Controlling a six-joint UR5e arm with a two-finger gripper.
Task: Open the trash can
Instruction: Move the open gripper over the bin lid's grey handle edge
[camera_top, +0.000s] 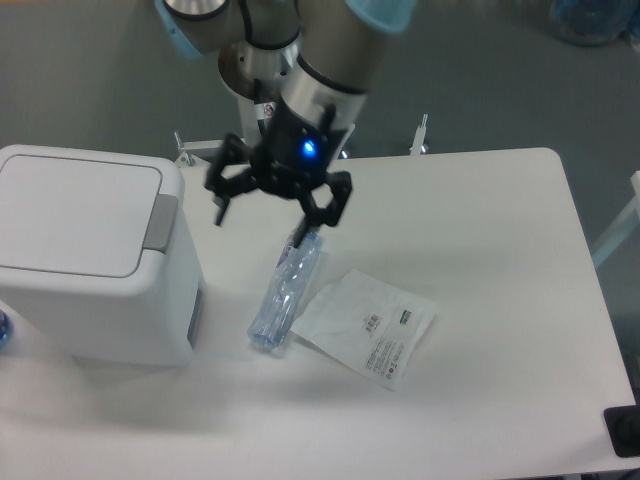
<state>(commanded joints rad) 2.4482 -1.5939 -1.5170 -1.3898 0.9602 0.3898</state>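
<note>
- White plastic makes up the trash can, a large boxy bin with rounded corners, which is seen standing at the left edge of the table.
- Its flat lid is shut, lying level with the rim.
- A grey rectangular push tab is set on the rim at the lid's right side, facing the middle of the table.
- The gripper is held above the tabletop to the right of the trash can, a little farther back than the tab and apart from it; nothing is touched by it.
- Its two black fingers are spread apart with nothing between them; one fingertip is nearest the bin, the other is over the far end of the bottle.
- A blue light is seen glowing on the gripper body, just below the wrist.
- The arm comes down from the far side of the scene, its upper part cut off by the top edge.
- A crushed clear plastic bottle with bluish tint is lying on its side just right of the bin, running from far to near.
- A white paper sheet with small printed marks lies flat beside the bottle on the right, one corner touching or tucked under it; which cannot be told.
- The robot's pedestal is seen behind the far table edge.
</note>
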